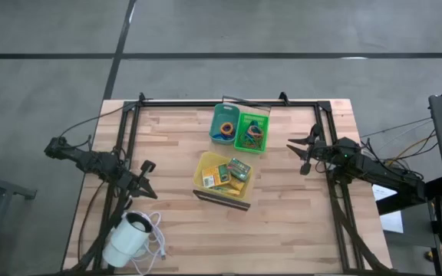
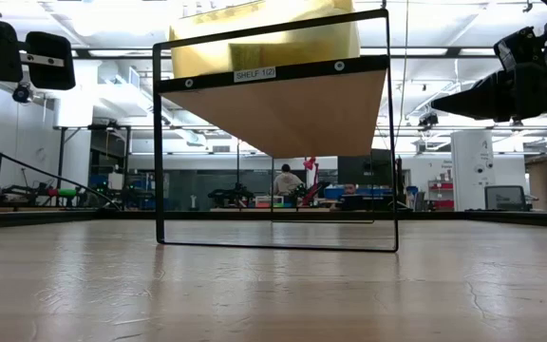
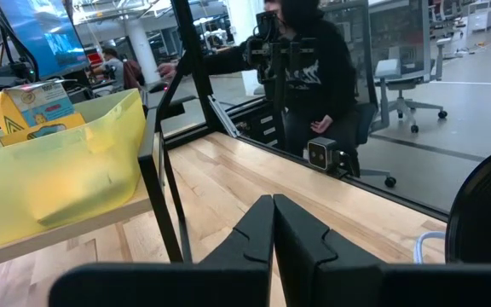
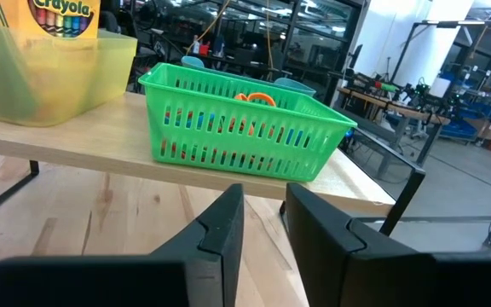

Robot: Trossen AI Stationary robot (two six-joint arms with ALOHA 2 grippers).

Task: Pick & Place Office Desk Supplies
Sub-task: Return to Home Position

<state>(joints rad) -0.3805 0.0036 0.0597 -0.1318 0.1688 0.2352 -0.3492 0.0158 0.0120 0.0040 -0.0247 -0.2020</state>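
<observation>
A raised wooden shelf (image 4: 101, 145) on a black frame (image 2: 160, 142) stands mid-table. On it rest a yellow bin (image 1: 212, 173) with yellow-green packets (image 1: 238, 169), a green basket (image 4: 245, 124) with coloured bands and an orange loop (image 4: 256, 99), and a teal bin (image 1: 224, 124) with an orange ring. My left gripper (image 3: 273, 223) is shut and hovers level at the table's left side (image 1: 147, 178), short of the shelf. My right gripper (image 4: 264, 222) is open with nothing between its fingers. It hovers at the right side (image 1: 299, 153) and points toward the green basket.
A white round corded device (image 1: 129, 236) lies at the near left corner. Black frame rails (image 1: 229, 103) run along the table's far and side edges. A person in a dark hoodie (image 3: 314, 68) sits beyond the table edge, by a small camera (image 3: 324, 155).
</observation>
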